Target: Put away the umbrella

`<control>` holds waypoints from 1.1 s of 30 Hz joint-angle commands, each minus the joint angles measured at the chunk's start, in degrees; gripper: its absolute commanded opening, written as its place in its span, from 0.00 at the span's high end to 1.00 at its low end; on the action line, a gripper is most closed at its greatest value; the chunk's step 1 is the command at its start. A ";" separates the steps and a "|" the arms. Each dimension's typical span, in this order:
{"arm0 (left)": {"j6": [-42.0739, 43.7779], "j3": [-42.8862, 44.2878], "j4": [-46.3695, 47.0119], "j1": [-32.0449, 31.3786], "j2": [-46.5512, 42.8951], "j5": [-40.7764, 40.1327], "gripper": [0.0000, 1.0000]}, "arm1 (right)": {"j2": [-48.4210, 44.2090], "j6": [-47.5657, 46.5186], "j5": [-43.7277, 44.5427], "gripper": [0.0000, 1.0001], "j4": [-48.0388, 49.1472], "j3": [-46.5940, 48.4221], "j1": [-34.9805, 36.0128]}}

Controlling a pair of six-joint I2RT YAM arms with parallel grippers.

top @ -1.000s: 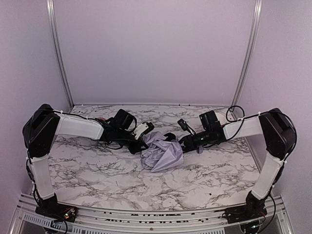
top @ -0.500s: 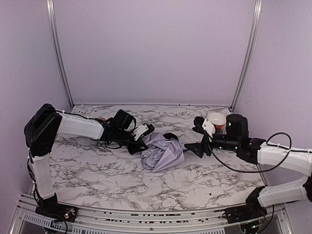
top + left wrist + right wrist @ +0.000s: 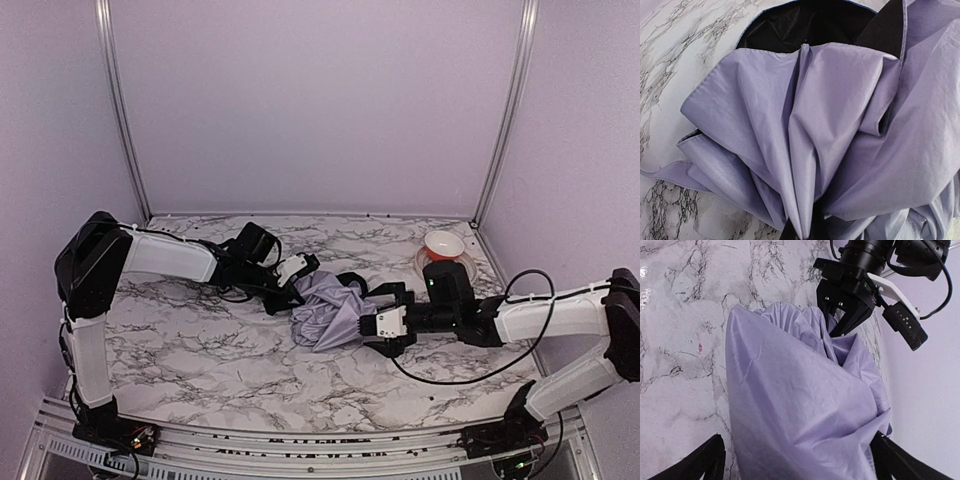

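Though crumpled, umbrella (image 3: 335, 315) in left pincer (image 3: 840, 322).

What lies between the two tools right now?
Only the bunched umbrella: the left tool pinches its far end, the right tool's open fingers straddle its near end. Clearest in the right wrist view.

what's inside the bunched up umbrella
Between the lavender folds of the umbrella its black lining shows. The bundle lies on the marble table. Anything deeper inside is covered by the bunched fabric and cannot be seen.
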 commanded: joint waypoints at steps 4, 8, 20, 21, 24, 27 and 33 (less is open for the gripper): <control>3.19 -1.28 -9.48 0.14 2.71 -3.81 1.00 | 8.41 -3.39 -6.78 0.55 2.73 10.77 0.32; 5.10 -1.53 -9.47 -0.10 2.53 -2.29 1.00 | 8.34 0.74 -15.61 0.82 -0.87 12.80 0.37; 13.57 -3.79 -9.67 -4.75 0.37 -1.26 1.00 | 17.30 36.67 -21.07 1.00 10.46 16.80 -5.29; 14.15 -4.03 -9.63 -4.97 0.29 -0.75 1.00 | 18.79 40.61 -20.19 1.00 11.11 18.00 -6.16; 15.88 -4.42 -9.68 -5.36 0.11 0.74 1.00 | 23.98 49.62 -15.00 1.00 9.21 22.24 -8.15; 16.17 -4.00 -9.65 -5.37 0.51 0.33 1.00 | 30.75 55.57 -13.37 1.00 1.52 27.58 -11.19; 15.10 -2.88 -9.54 -5.00 1.84 -1.48 1.00 | 38.42 55.23 -14.43 1.00 -8.60 29.23 -12.45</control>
